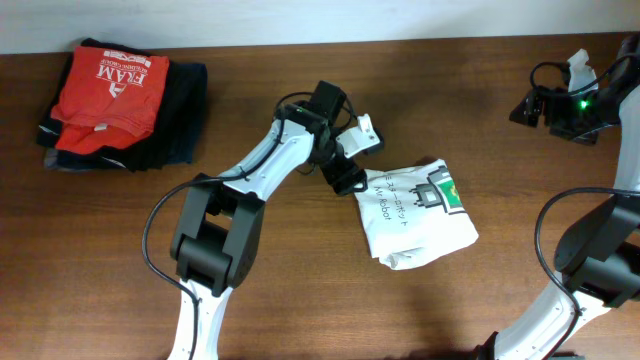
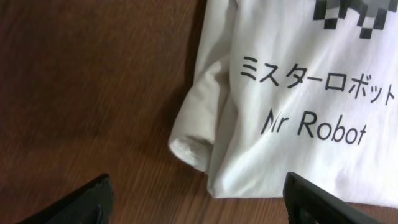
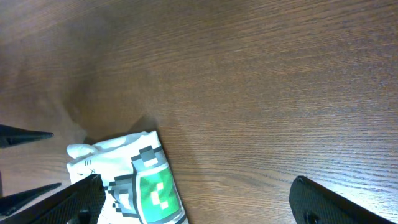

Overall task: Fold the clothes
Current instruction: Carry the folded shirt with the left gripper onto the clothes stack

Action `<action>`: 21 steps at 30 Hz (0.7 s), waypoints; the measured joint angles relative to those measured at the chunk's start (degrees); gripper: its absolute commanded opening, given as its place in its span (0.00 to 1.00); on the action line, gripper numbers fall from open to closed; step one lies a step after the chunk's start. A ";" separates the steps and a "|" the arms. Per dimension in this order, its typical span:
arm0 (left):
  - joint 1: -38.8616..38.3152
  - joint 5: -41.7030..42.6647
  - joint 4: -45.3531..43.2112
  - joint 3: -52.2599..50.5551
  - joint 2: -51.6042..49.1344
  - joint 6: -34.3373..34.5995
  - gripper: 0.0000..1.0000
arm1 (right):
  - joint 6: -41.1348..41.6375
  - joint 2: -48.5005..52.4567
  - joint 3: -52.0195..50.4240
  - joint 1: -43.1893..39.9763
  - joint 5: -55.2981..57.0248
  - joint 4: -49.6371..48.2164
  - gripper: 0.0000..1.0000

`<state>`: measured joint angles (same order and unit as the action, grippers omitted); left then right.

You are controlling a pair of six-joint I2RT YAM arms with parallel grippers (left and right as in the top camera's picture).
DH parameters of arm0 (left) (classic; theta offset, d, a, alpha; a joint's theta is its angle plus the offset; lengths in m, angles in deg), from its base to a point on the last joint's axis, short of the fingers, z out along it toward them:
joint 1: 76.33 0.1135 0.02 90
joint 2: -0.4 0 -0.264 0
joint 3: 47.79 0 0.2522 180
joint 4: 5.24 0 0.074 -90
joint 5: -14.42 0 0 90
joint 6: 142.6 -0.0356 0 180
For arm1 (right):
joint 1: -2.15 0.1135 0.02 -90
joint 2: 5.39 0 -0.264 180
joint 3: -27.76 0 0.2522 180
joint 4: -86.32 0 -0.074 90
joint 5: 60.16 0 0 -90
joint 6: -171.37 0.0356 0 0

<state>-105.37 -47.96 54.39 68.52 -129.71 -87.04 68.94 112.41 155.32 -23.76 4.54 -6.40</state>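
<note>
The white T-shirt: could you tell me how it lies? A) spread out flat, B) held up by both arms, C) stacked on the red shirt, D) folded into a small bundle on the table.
D: the white T-shirt lies folded small on the table, print up, apart from the red shirt.

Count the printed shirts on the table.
2. The white shirt lies folded right of centre. The red shirt sits on top of the dark pile at the far left. That pile may hide more prints.
</note>
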 measured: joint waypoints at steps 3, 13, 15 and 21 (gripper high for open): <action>-1.07 1.60 -2.60 0.00 -1.86 -0.15 0.87 | 0.00 0.00 0.00 0.00 0.00 0.07 0.98; -2.82 3.23 -3.28 0.50 -5.18 -0.13 0.23 | 0.02 0.00 0.00 0.00 0.02 0.00 0.98; -3.02 3.50 -2.12 0.81 -5.40 0.15 0.19 | 0.00 0.00 0.00 0.00 0.02 0.00 0.98; -4.61 -0.59 0.46 2.49 -5.42 2.78 0.00 | 0.00 0.00 0.00 0.00 0.02 0.00 0.98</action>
<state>-109.98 -48.55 54.85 71.01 -135.13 -84.26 68.94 112.41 155.32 -23.76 4.57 -6.40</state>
